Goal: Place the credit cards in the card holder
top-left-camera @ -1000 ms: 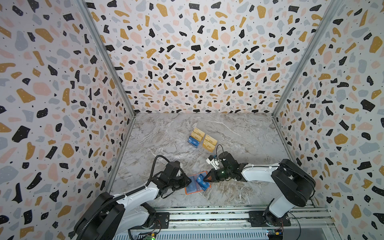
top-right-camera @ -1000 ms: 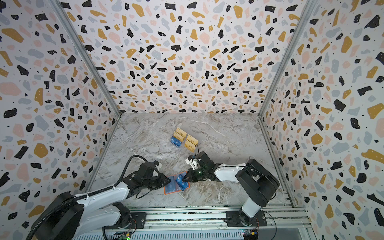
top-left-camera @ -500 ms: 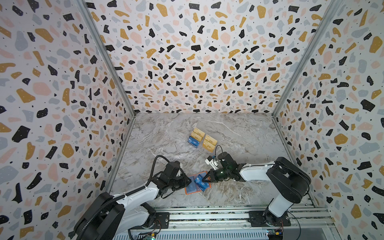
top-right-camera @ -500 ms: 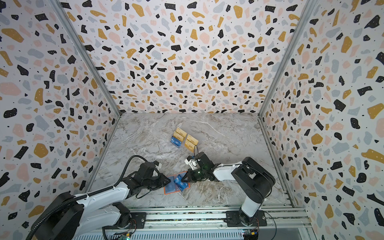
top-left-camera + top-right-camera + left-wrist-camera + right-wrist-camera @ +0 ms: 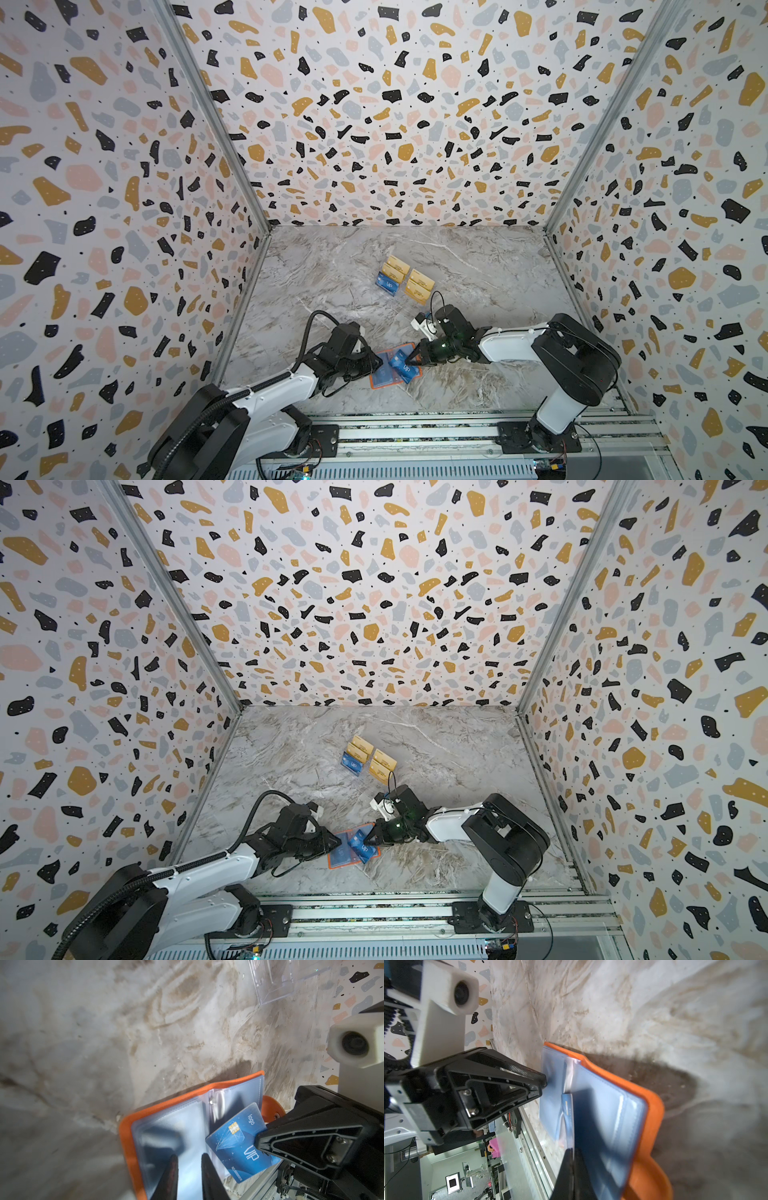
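Now inserting: the right gripper (image 5: 412,360), clamped on a blue card (image 5: 239,1145), angles it onto the open holder (image 5: 126,1136) on the table (image 5: 332,270). The left gripper (image 5: 189,1169), jaws slightly apart, pins the holder. Next, the card's edge likely must enter a sleeve (image 5: 232,1093).

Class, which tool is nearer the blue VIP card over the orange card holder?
Right. The right tool grips the blue VIP card by its edge; the left tool sits over the card holder's other page, beside the card.

Blue VIP card (image 5: 236,1147) tilted over open orange card holder (image 5: 127,1142) sleeves
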Robot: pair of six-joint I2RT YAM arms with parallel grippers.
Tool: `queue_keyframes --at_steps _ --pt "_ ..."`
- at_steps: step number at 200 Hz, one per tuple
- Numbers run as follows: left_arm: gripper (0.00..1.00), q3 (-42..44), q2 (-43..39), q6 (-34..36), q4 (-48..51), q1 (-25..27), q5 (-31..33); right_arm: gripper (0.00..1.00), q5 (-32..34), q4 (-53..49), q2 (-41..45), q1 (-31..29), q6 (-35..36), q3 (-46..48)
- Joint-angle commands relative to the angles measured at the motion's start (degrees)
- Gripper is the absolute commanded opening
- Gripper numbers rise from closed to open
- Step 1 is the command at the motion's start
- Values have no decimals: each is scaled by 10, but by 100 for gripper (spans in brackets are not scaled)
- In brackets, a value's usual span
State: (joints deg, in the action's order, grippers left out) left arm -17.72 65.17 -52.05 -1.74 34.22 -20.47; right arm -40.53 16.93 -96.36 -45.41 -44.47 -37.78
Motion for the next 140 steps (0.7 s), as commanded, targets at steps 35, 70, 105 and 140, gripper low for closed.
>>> queue_keyframes --at_steps 35,70,105,140 --pt "24 1 -3 7 11 2 0 0 10 -23 -1 -10 8 -22" --pt "24 2 -5 7 11 2 2 0 10 -23 -9 -14 6 -34" --pt "24 3 -4 6 8 2 2 0 10 2 -15 -14 -12 -28" --pt "24 3 -6 7 9 2 0 0 15 7 -13 -14 -20 -23"
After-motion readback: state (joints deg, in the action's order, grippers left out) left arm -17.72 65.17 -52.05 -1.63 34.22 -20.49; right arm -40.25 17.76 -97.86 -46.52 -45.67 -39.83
